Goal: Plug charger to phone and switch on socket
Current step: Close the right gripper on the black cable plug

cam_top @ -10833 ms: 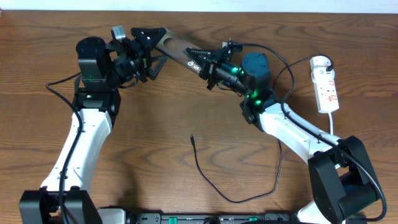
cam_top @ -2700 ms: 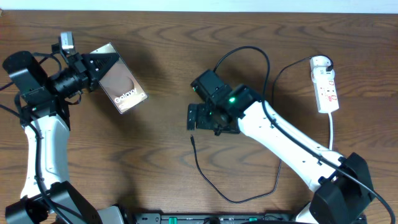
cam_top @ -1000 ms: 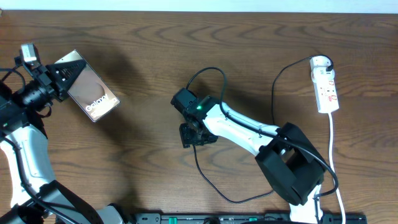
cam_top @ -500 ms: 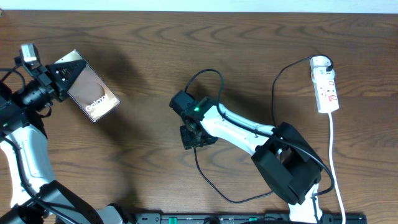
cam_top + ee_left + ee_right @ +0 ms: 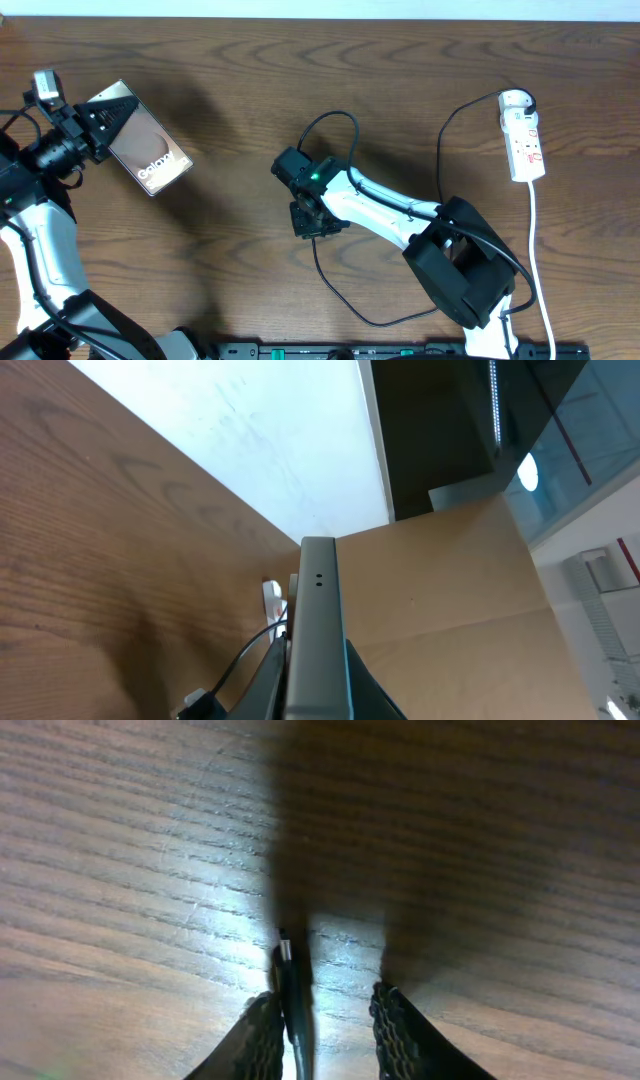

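Nearest us, the one charger (image 5: 291,990) loops at six o'clock, its tip lying on the counter (image 5: 240,90) at centre. Our right fingers (image 5: 262,1028) straddle that tip: they're narrow, one pad touching, a gap on the other side, nothing clamped yet. Out at ten o'clock, our left fingers (image 5: 106,116) pinch the one phone (image 5: 152,152), held up. At two o'clock lies the one socket (image 5: 524,140), untouched. It's early, we reckon, with plugging in and switching on both left.
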You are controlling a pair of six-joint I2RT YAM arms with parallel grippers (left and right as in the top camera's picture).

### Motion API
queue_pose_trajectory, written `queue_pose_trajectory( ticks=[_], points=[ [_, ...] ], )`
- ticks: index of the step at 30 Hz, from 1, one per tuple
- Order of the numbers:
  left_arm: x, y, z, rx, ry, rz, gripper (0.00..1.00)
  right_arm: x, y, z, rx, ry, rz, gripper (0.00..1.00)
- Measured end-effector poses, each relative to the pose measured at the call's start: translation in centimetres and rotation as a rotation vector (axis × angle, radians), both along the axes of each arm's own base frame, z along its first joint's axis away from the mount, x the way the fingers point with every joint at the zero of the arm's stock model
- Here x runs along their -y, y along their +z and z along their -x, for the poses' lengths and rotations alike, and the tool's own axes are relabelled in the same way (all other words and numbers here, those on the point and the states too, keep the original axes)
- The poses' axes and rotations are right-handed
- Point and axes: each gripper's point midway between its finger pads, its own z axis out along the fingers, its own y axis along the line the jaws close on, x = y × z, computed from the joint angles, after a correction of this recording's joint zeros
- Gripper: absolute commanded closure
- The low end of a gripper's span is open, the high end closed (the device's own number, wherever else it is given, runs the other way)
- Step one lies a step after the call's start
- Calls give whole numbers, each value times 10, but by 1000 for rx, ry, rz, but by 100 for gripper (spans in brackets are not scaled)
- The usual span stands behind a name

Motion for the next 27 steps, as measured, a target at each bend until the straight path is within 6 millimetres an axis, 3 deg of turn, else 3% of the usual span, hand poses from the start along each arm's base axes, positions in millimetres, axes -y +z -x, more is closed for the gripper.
queue_pose_trajectory(
  ticks=[2,6,27],
  points=[
    [0,0,0,0,0,0,93,0,0,0,1,-9,3,84],
    [0,0,0,0,0,0,93,1,-1,-1,2,-18,6,89],
    [0,0,0,0,0,0,92,5,-1,3,-19,-71,27,88]
  ],
)
